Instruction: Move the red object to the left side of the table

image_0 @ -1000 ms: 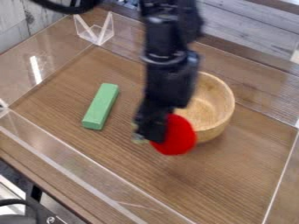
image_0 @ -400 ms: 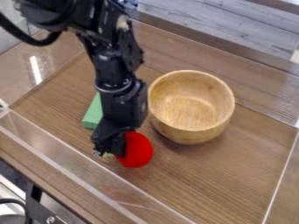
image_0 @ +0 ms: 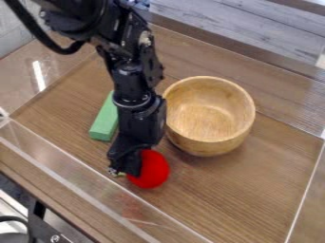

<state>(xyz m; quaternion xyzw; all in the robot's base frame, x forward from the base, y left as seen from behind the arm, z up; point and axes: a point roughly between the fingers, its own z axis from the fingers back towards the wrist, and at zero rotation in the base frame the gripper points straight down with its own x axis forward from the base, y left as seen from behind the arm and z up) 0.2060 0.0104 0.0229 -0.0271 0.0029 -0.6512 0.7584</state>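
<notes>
The red object (image_0: 150, 170) is a small round bright-red ball low over the dark wood-grain table (image_0: 241, 195), near its front edge and in front of the wooden bowl. My gripper (image_0: 131, 164) points straight down and is shut on the red object, whose left side is hidden behind the fingers. The black arm rises from the gripper toward the top left of the camera view. Whether the ball touches the tabletop I cannot tell.
A green rectangular block (image_0: 105, 119) lies just left of the arm, partly hidden by it. A wooden bowl (image_0: 210, 116) stands to the right of the gripper. Clear acrylic walls (image_0: 76, 190) edge the table on the front and sides.
The arm has carried the red object from beside the bowl's front toward the left and front, and lower toward the tabletop. The grip stays the same.
</notes>
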